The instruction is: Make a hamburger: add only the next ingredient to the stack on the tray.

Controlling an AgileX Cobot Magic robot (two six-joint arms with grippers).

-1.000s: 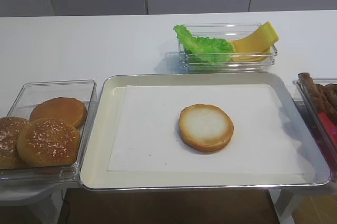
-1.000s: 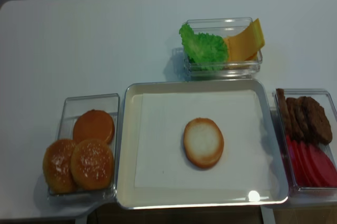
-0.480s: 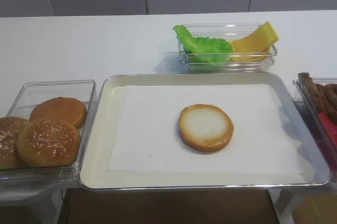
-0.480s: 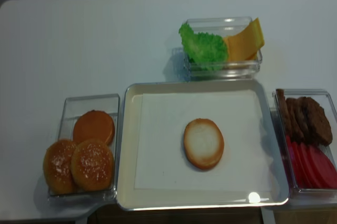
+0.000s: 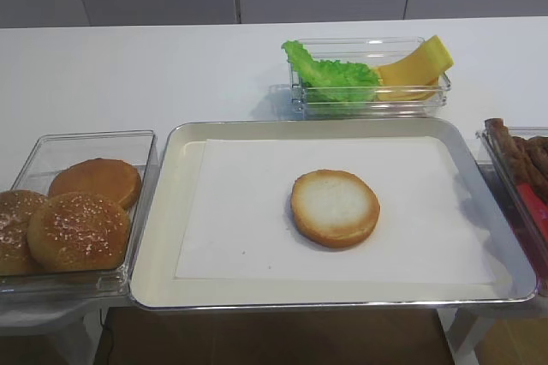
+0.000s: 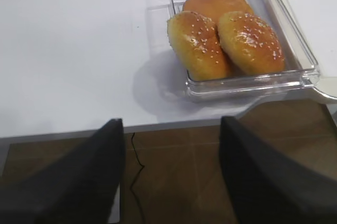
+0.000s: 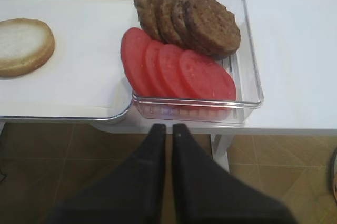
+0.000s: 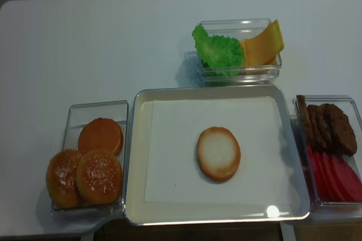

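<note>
A flat bun half (image 5: 335,208) lies cut face up, pale with a toasted rim, in the middle of the silver tray (image 5: 163,236) on its white paper. It is the whole stack (image 8: 219,154). The right wrist view shows it at the left edge (image 7: 23,46). My left gripper (image 6: 171,124) hangs open and empty below the table's front edge, short of the bun container (image 6: 247,84). My right gripper (image 7: 168,126) is shut on nothing, below the edge in front of the tomato slices (image 7: 179,71). Neither gripper shows in the high views.
The left container holds two sesame buns (image 6: 197,45) and a smooth seedless bun (image 6: 216,4). Brown patties (image 7: 210,24) share the right container with the tomato. Lettuce (image 5: 330,74) and cheese (image 5: 419,65) sit in a clear box behind the tray.
</note>
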